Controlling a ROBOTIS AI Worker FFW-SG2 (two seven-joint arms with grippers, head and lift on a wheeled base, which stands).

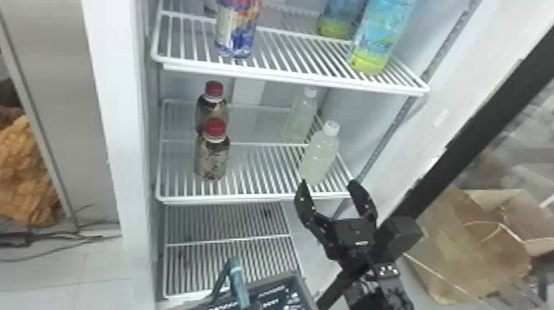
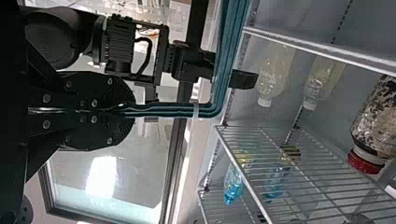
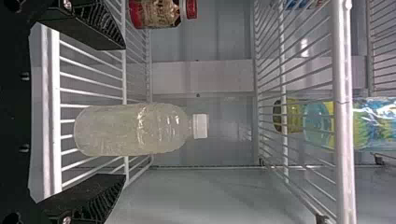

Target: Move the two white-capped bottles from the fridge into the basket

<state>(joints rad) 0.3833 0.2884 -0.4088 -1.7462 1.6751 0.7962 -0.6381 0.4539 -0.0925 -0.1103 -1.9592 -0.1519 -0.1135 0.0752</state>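
Two white-capped bottles, clear, label-free and filled with pale, cloudy yellow-green liquid, stand upright on a fridge shelf (image 1: 255,193) in the head view, the rear one (image 1: 299,119) at eleven o'clock from the front one (image 1: 319,156). The right gripper (image 1: 328,182), fingers spread wide and empty, hovers at the front bottle's five o'clock. The left gripper (image 2: 130,111) pinches the teal handle (image 2: 163,110) of the basket (image 1: 300,282), toward seven o'clock from the right.

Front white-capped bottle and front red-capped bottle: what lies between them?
In the head view, only bare shelf lies between the front white-capped bottle and the front red-capped bottle.
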